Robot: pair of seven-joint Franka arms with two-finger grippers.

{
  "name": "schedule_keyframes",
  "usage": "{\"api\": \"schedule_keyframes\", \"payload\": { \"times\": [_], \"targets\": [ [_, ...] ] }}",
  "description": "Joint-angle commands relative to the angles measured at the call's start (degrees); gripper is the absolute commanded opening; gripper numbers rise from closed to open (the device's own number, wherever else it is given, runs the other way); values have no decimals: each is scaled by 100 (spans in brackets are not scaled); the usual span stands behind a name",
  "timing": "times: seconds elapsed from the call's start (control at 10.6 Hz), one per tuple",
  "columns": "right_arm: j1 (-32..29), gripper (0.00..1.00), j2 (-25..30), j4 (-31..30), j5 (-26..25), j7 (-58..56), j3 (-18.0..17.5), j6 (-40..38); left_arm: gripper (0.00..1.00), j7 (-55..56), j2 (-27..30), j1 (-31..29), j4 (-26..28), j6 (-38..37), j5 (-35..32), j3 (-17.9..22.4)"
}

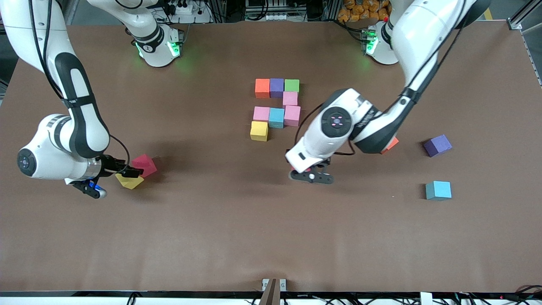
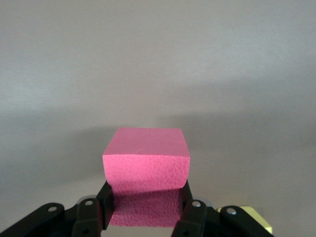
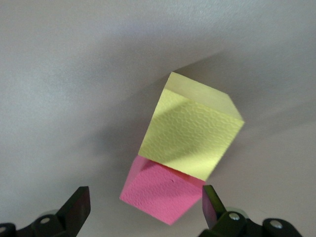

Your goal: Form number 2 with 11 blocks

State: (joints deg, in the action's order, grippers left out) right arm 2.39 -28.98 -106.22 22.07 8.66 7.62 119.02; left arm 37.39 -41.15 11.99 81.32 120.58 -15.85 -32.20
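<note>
On the brown worktop [image 1: 211, 237] the number 2 [image 1: 277, 108] is only part built — eight cubes so far. Its row farthest from the front camera is orange [image 1: 262, 88], purple [image 1: 276, 87] and green [image 1: 291, 85]; a pink cube [image 1: 290, 98] sits under the green one. The next row is pink [image 1: 261, 113], light blue [image 1: 276, 117] and pink [image 1: 292, 115], and a yellow cube [image 1: 259, 130] lies nearest the camera, under the pink at the right arm's end.

The left gripper [image 1: 312, 176] hangs over bare worktop, its fingers [image 2: 193, 217] closed on a pink block [image 2: 146, 165]. An orange block [image 1: 390, 145] peeks out from under the left arm. A purple block [image 1: 437, 145] and a light blue block [image 1: 438, 190] lie toward the left arm's end, well apart from the figure.

The right gripper [image 1: 111, 178] is low at its own end, fingers [image 3: 79, 210] spread wide beside a yellow block [image 3: 192, 126] and a red-pink block [image 3: 160, 192] that touch each other — it grips neither.
</note>
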Motion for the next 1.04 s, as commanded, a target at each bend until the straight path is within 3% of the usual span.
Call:
{"api": "schedule_keyframes", "payload": {
  "times": [0.0, 0.57, 0.94],
  "targets": [
    [-80, 100, -46, -127, 420, 57, -76, 139, 52, 215, -418, 618, -668, -78, 82, 301],
    [-10, 100, 24, -435, 676, -4, -68, 464, 52, 1119, -649, 857, -759, 265, 669, 310],
    [-80, 100, 104, -233, 53, -301, 3, 464, 53, 1611, -719, 945, -688, 256, 1233, 310]
  ]
}}
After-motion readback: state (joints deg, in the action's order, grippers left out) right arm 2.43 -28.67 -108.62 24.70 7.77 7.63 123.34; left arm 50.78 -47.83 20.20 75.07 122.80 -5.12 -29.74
